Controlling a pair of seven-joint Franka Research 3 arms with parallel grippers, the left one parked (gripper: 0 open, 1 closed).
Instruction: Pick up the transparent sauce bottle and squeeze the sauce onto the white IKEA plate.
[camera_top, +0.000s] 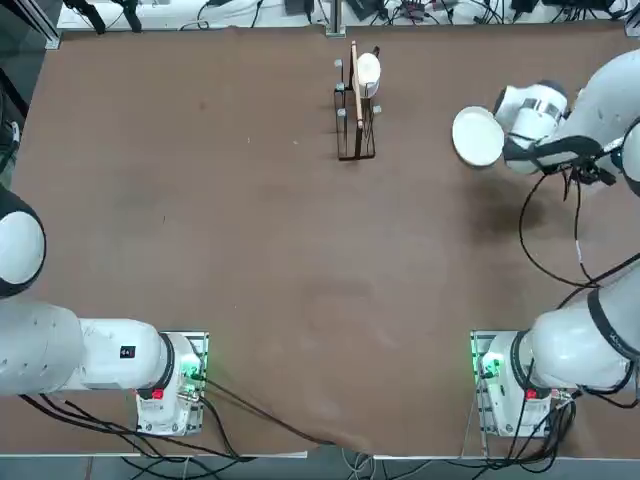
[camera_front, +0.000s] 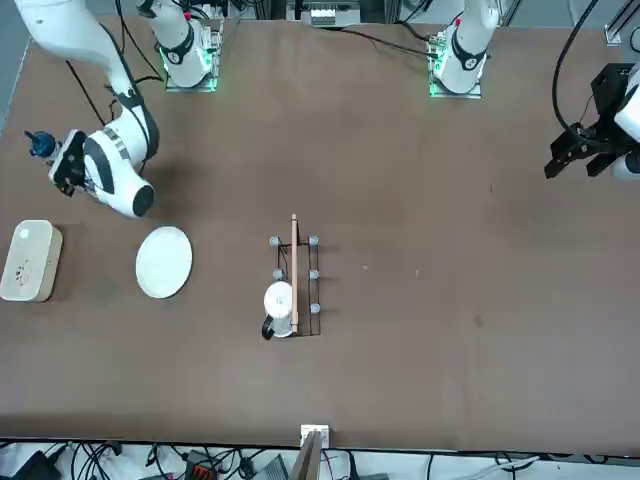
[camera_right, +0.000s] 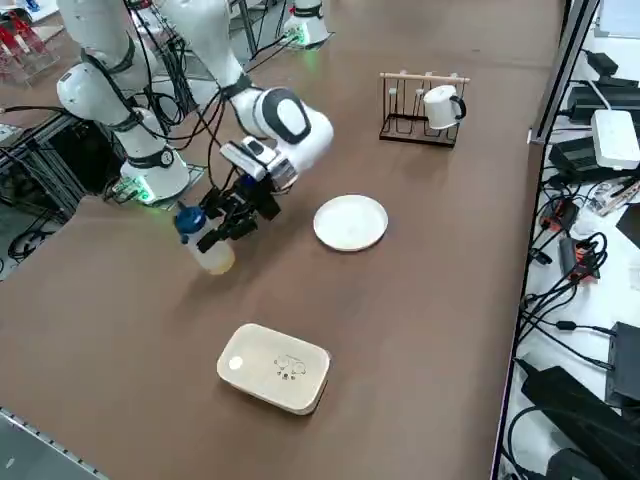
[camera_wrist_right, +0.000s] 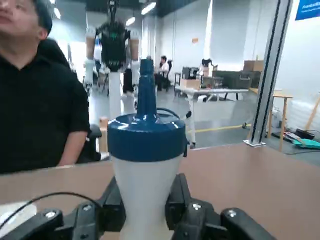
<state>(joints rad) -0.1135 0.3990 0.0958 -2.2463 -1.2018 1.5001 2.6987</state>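
Observation:
The transparent sauce bottle (camera_right: 207, 245) stands upright with its blue cap (camera_right: 189, 220) on top, and my right gripper (camera_right: 232, 218) is shut on its body. In the right wrist view the bottle (camera_wrist_right: 145, 170) fills the middle, with the black fingers (camera_wrist_right: 176, 197) pressed on both sides. From the front view the blue cap (camera_front: 41, 144) shows beside the gripper (camera_front: 64, 162). The white IKEA plate (camera_right: 350, 222) lies flat a short way from the bottle, also seen as the plate (camera_top: 477, 136) from overhead and the plate (camera_front: 164, 262) from the front. Whether the bottle touches the table I cannot tell.
A rounded-square cream container (camera_right: 275, 367) lies near the table's right edge, close to the bottle. A wire rack holding a white mug (camera_top: 357, 100) stands at the far middle. A person in a black shirt (camera_wrist_right: 37, 107) sits beyond the table edge.

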